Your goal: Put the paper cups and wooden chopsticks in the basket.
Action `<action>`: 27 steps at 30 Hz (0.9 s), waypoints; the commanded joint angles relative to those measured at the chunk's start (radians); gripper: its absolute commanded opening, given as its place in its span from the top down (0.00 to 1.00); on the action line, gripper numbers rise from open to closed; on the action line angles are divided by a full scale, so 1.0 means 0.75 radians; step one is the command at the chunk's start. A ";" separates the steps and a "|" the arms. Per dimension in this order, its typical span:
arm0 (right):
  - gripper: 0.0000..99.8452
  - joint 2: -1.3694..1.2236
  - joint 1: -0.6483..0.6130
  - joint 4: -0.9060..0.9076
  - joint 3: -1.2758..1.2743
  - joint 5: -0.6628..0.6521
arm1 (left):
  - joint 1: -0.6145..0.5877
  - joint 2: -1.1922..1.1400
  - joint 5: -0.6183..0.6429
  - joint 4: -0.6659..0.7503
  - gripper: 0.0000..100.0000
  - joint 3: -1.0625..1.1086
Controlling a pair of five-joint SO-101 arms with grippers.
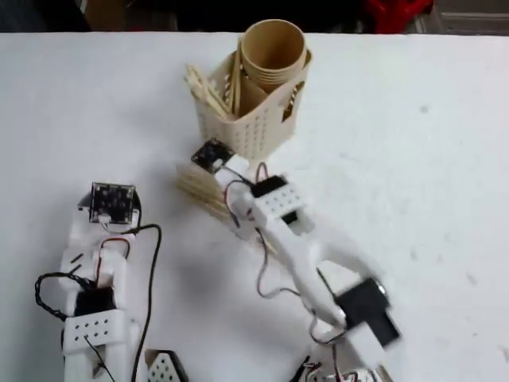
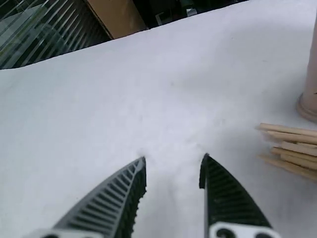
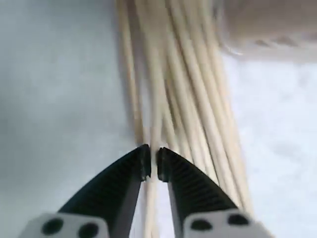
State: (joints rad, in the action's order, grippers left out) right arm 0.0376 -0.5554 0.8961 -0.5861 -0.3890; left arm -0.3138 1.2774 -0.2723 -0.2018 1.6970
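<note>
Pale wooden chopsticks lie bundled at seven o'clock from the cream perforated basket, lengthwise in line with the right gripper, pinched nearly closed on one stick; the left gripper gapes empty, farther off.

Stacked paper cups and chopsticks stand in the basket; loose chopsticks lie beside it.

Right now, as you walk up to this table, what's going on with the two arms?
The right gripper is closed on one chopstick in the loose pile lying on the table near the basket. The basket already holds stacked paper cups and some chopsticks. The left gripper is open above bare table, holding nothing.
</note>
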 commanded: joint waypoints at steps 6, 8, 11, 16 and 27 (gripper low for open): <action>0.98 0.660 0.013 0.003 -0.256 0.012 | 0.013 0.019 0.010 -0.004 0.81 0.000; 0.98 0.758 0.019 0.009 -0.262 0.016 | 0.013 0.019 0.010 -0.004 0.81 0.000; 0.98 0.915 0.017 0.052 -0.147 0.065 | 0.013 0.019 0.010 -0.004 0.81 0.000; 0.98 1.008 -0.005 0.118 0.286 0.078 | 0.013 0.019 0.010 -0.004 0.81 0.000; 0.98 0.404 -0.019 -0.480 1.021 0.078 | 0.013 0.019 0.010 -0.004 0.81 0.000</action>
State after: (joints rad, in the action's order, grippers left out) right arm 0.4473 -0.5554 0.6398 0.0276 -0.3353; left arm -0.3138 1.2774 -0.2723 -0.2018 1.6970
